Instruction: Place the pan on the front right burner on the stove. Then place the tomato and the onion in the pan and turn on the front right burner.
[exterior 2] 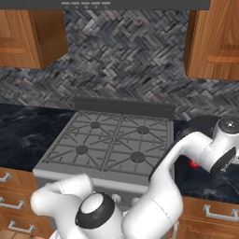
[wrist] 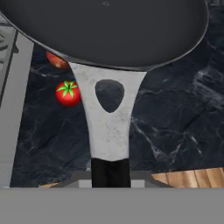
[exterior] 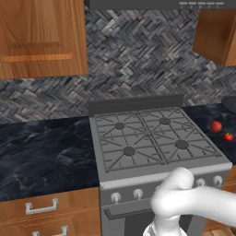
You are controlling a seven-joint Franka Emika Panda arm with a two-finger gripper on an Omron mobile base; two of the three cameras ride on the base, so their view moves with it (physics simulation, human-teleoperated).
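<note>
Directly ahead of the closed fingers (wrist: 110, 173), which are clamped on its pale metal handle, the round dark pan (wrist: 109, 30) is held over veined black marble counter (wrist: 175, 118), with the glossy tomato (wrist: 68, 93) seen leftward.

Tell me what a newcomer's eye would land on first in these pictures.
In the hand view, the big dark pan looms at the top, its pale handle running down to the shut gripper. Beside it the bright red tomato lies on the black counter. The grey stove stands bare, all four grates uncovered.
</note>
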